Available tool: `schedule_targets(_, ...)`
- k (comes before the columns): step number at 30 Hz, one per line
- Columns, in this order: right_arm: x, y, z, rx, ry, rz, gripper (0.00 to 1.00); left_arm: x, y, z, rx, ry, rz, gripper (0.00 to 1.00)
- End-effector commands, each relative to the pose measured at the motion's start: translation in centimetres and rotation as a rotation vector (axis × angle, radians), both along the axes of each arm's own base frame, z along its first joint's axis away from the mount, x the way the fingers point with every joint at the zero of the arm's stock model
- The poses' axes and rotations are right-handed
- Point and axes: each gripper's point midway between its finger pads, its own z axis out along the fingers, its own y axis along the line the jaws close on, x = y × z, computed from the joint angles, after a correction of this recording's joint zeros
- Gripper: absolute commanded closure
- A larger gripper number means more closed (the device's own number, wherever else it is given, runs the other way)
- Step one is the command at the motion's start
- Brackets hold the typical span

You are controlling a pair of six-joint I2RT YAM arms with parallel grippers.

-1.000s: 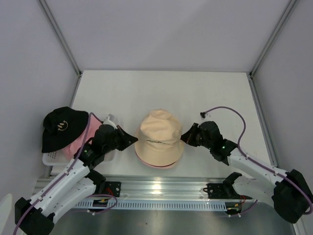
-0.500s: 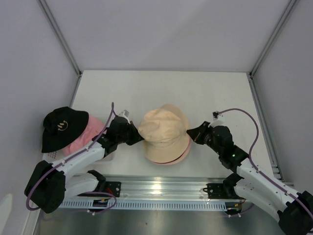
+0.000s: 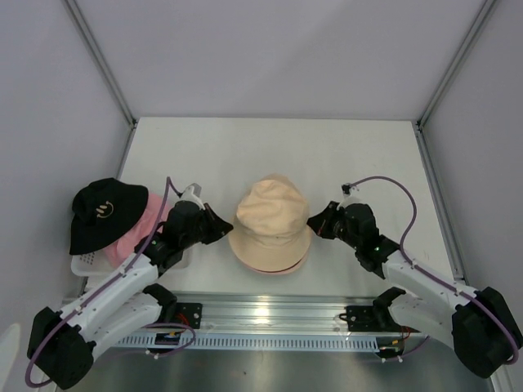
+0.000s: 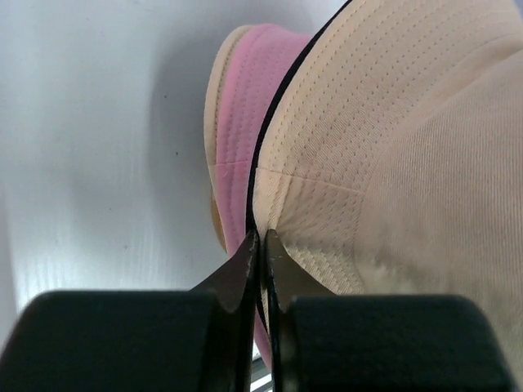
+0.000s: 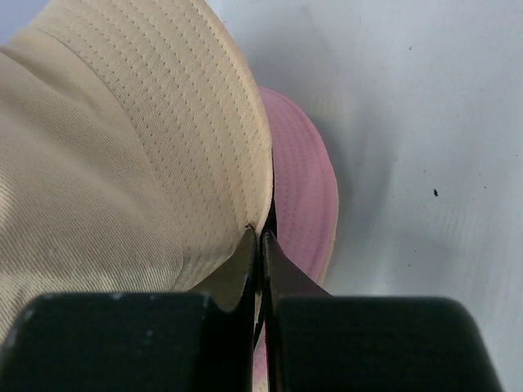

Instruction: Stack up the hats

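A cream-beige hat (image 3: 271,224) sits crown-up on a pink hat (image 3: 270,270) at the table's middle front; only the pink brim peeks out below. My left gripper (image 3: 225,231) is shut on the cream hat's left brim edge. The left wrist view shows the left gripper (image 4: 260,237) pinching the cream hat (image 4: 392,163) above the pink hat (image 4: 245,106). My right gripper (image 3: 309,226) is shut on the right brim. In the right wrist view the right gripper (image 5: 257,233) nips the cream hat (image 5: 122,147) over the pink hat (image 5: 302,180). A black hat (image 3: 100,214) lies on another pink hat (image 3: 147,219) at the left.
The black and pink pile rests on a white perforated tray (image 3: 84,263) at the table's left edge. A metal rail (image 3: 261,314) with both arm bases runs along the near edge. White walls close in the left, right and back sides.
Both grippers stayed on the cream hat's brim. The hat was stretched and shifted right half a second ago, and now sits further left and rounder over the pink hat, its script no longer showing.
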Motion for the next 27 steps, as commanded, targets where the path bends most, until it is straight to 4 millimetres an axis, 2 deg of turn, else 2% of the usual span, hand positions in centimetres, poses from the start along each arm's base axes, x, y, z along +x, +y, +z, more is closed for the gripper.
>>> schedule_targets(1,-3.3,-4.7,-7.1,-0.297,0.221,-0.019,1.00,-2.2,4.5,-3.9,0.215,0.075,0.060,0.92)
schedule_targets(2,-2.9,-4.4,-5.9,-0.281,0.207,-0.022,0.99,-2.1,4.6,-3.2,0.214,0.044,0.055,0.84)
schedule_targets(3,-2.6,-4.4,-4.7,-0.260,0.181,-0.035,0.88,-2.0,4.6,-1.7,0.192,-0.009,0.058,0.79)
schedule_targets(4,-2.7,-4.6,-4.1,-0.253,0.187,-0.041,0.85,-1.8,4.7,-0.9,0.184,-0.039,0.057,0.75)
schedule_targets(5,-2.2,-4.4,-2.6,-0.222,0.164,-0.051,0.81,-1.7,4.7,0.0,0.180,-0.074,0.054,0.69)
schedule_targets(6,-1.8,-4.6,-1.3,-0.193,0.142,-0.073,0.72,-1.6,4.7,1.0,0.164,-0.106,0.056,0.67)
schedule_targets(9,-1.4,-4.4,1.5,-0.126,0.109,-0.059,0.69,-1.6,4.6,1.7,0.148,-0.121,0.057,0.65)
schedule_targets(11,-1.2,-4.4,2.7,-0.112,0.091,-0.050,0.64,-1.8,4.3,1.2,0.150,-0.088,0.039,0.66)
schedule_targets(12,-0.9,-4.3,3.9,-0.104,0.071,-0.044,0.62,-1.8,4.2,1.3,0.154,-0.080,0.037,0.67)
schedule_targets(13,-1.0,-4.6,3.9,-0.117,0.083,-0.048,0.57,-2.1,4.4,0.7,0.176,-0.047,0.036,0.67)
schedule_targets(14,-0.8,-4.9,4.3,-0.123,0.080,-0.053,0.55,-1.8,4.9,1.0,0.197,-0.048,0.058,0.67)
schedule_targets(16,-0.2,-5.5,5.1,-0.132,0.060,-0.072,0.48,-1.5,5.6,2.0,0.222,-0.056,0.089,0.66)
schedule_targets(18,0.3,-6.0,5.2,-0.123,0.061,-0.095,0.36,-0.9,6.1,3.8,0.238,-0.096,0.113,0.57)
schedule_targets(19,0.8,-6.2,5.4,-0.109,0.055,-0.106,0.34,-0.6,6.1,4.4,0.237,-0.109,0.121,0.55)
schedule_targets(20,1.7,-7.0,5.0,-0.102,0.073,-0.139,0.33,-0.1,6.0,5.3,0.232,-0.129,0.125,0.53)
schedule_targets(23,3.1,-6.8,5.4,-0.025,0.078,-0.134,0.32,1.0,5.9,7.6,0.220,-0.167,0.140,0.46)
schedule_targets(24,3.6,-6.9,5.0,-0.003,0.099,-0.128,0.32,1.5,6.0,8.0,0.225,-0.165,0.149,0.45)
schedule_targets(26,5.1,-6.7,6.2,0.024,0.049,-0.128,0.33,2.1,5.4,8.8,0.208,-0.182,0.130,0.44)
schedule_targets(27,5.8,-6.5,6.0,0.020,0.054,-0.124,0.33,2.8,4.9,9.1,0.194,-0.194,0.121,0.44)
